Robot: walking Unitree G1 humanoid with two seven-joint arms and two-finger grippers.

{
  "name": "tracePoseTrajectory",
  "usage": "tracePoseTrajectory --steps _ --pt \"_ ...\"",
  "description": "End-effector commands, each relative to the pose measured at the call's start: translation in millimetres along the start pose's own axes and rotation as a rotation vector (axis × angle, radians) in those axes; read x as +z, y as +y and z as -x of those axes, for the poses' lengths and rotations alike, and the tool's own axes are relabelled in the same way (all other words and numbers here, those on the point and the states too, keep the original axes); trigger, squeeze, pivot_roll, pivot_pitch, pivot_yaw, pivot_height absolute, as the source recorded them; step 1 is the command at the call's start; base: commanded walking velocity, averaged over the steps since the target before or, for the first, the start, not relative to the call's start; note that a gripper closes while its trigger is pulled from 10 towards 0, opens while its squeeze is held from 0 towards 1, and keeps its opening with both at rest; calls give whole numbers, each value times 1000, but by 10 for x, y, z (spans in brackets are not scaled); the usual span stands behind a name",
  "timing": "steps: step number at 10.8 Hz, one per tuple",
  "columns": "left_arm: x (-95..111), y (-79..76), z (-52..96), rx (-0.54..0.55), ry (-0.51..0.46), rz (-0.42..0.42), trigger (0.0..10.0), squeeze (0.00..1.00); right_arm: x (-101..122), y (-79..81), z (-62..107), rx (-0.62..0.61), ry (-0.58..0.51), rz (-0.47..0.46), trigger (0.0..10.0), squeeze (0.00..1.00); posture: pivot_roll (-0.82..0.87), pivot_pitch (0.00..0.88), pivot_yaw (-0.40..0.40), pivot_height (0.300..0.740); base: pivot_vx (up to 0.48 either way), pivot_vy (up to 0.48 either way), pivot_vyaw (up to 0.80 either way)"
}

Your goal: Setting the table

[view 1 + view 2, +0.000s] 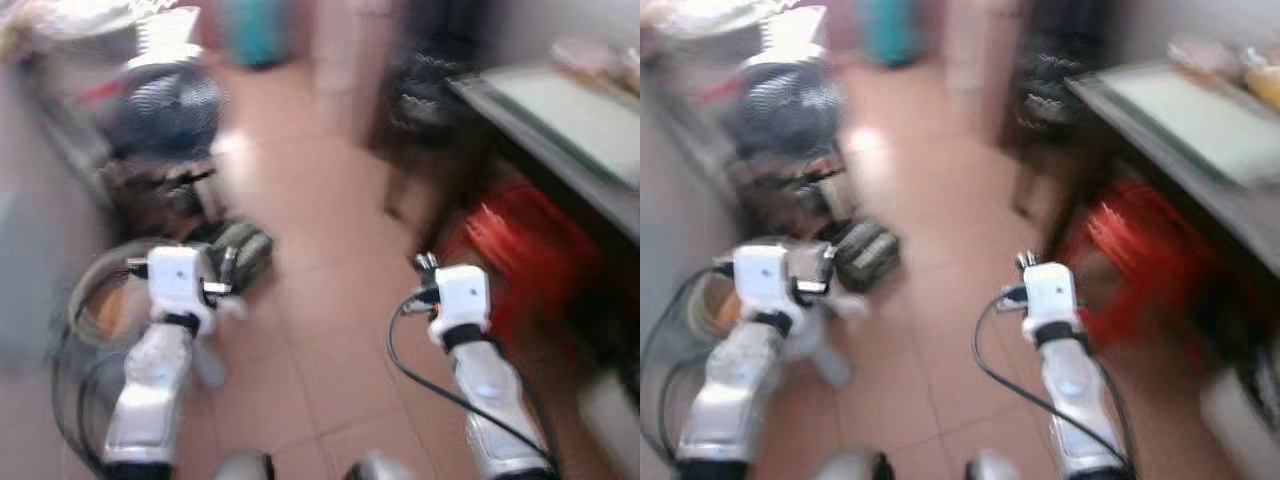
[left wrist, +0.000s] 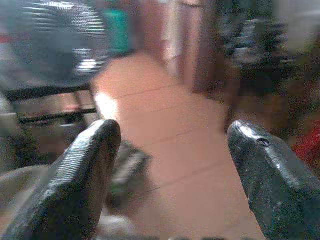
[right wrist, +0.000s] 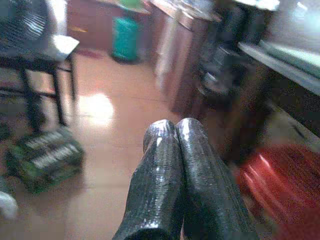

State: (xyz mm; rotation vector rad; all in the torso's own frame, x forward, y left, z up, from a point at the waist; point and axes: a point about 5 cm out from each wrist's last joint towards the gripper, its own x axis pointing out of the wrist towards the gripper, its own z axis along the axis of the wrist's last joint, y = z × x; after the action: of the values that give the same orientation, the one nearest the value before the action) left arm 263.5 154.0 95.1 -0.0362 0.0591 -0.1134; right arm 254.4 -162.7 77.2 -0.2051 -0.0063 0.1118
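Facing blurred terracotta tile floor (image 1: pixel 320 300), perhaps kitchen.

Tabletop (image 1: pixel 560 120): blurred, cut off at the right edge.
Items on it: too smeared to tell.
Fan (image 1: pixel 165 105): blurred.

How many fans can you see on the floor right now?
1. The fan stands on the robot's left side of the tiled floor, ahead of the left hand. The picture is blurred, so others may be hidden among the clutter.
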Motion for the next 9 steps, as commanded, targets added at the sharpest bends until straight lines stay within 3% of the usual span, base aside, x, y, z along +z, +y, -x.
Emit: tracePoseTrajectory --steps 1,5,8,9 --pt "39 38 9 -8 -9 0 10000 0 48 21 -46 7 -16 -5 10000 0 -54 88 32 740 0 0 -800" --pt "66 79 -28 4 -10 9 10000 0 78 12 -79 -2 -23 -5 10000 0 -56 95 30 740 0 0 -800" --pt "85 54 -52 -4 -19 12 10000 0 101 -9 -110 -9 -28 -3 10000 0 -59 105 27 740 0 220 0" --pt "78 42 -48 -8 -19 -4 10000 0 104 3 -105 -7 -28 -2 10000 0 -63 106 26 740 0 0 -800"
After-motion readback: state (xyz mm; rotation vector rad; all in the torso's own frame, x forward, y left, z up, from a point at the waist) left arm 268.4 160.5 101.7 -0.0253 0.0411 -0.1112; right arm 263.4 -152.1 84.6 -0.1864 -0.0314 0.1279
